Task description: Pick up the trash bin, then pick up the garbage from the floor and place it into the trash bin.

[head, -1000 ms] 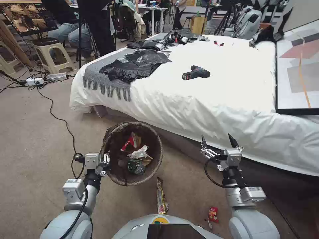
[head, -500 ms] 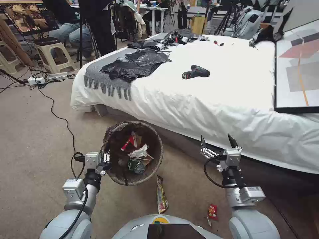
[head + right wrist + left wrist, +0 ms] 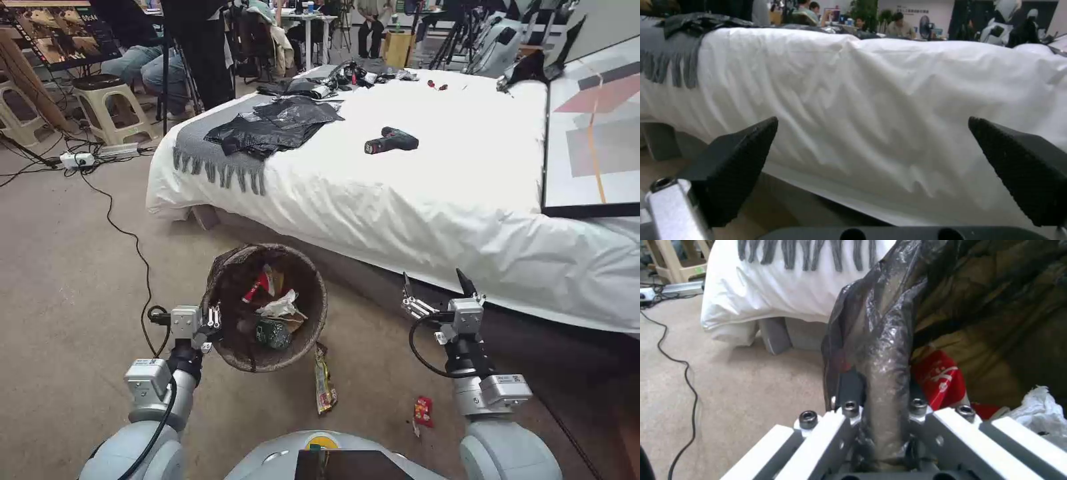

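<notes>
Beside bed: trash bin [image 3: 265,308] round, dark-bag-lined (litter inside), rim clamped by left tool [image 3: 212,320]; right tool [image 3: 440,285] spread wide.

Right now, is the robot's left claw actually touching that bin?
Touching. The left wrist view shows the left gripper clamped on the bag-covered rim of the trash bin, one finger on each side.

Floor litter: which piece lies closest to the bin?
The long yellow snack wrapper, right by the trash bin. The small red wrapper lies farther off, nearer the right arm.

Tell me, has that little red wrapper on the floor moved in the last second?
Cannot tell. The red wrapper sits slightly higher left in the head view, but the bed shifted too, so the camera moved.
</notes>
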{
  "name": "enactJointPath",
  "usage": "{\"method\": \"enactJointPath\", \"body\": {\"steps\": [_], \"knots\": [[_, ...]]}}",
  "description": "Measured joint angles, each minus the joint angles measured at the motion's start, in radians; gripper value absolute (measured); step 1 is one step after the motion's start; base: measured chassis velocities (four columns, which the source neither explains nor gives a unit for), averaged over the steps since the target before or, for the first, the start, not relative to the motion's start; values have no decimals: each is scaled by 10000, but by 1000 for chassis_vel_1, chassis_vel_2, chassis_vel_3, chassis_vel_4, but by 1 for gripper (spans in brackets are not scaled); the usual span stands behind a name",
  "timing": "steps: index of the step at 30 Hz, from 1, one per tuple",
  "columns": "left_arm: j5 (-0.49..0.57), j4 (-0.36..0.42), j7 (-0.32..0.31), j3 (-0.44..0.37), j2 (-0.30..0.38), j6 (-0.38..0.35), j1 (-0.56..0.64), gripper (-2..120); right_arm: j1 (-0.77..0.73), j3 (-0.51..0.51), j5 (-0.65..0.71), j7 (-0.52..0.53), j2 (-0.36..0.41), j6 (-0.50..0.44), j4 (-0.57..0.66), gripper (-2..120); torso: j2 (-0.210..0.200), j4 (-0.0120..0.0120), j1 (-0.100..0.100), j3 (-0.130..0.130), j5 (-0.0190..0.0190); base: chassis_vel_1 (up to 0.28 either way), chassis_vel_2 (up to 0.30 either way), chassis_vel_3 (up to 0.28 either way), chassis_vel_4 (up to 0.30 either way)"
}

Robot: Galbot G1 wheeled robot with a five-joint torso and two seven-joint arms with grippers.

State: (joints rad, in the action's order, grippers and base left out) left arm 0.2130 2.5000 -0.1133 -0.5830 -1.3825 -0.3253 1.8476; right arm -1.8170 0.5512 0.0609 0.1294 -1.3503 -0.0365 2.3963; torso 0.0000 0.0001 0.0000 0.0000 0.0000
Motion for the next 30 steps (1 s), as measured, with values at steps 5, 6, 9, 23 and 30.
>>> {"method": "enactJointPath", "body": {"steps": [5,6,9,23,30], "knots": [[0,0,1,-1,2,1,-1,3,1,-3,-9,-12,-12,2,-6,100,0,-2,0,0,0,60,-62,-57,61],[0,0,1,-2,2,1,0,3,0,-4,-15,-14,-20,1,-12,100,0,-1,0,0,0,72,-50,-87,50],[0,0,3,-2,-2,2,0,3,-2,-5,-18,-16,-22,2,-16,100,0,-1,0,0,0,62,-53,-89,55],[2,0,-16,-4,-6,4,6,3,-13,0,-21,-40,-5,-1,-36,100,0,0,0,0,0,51,-48,-51,56],[2,0,-44,-10,-19,3,29,3,-12,-33,-34,-51,-5,-8,-49,100,0,0,0,0,-1,54,-45,-63,48]]}}
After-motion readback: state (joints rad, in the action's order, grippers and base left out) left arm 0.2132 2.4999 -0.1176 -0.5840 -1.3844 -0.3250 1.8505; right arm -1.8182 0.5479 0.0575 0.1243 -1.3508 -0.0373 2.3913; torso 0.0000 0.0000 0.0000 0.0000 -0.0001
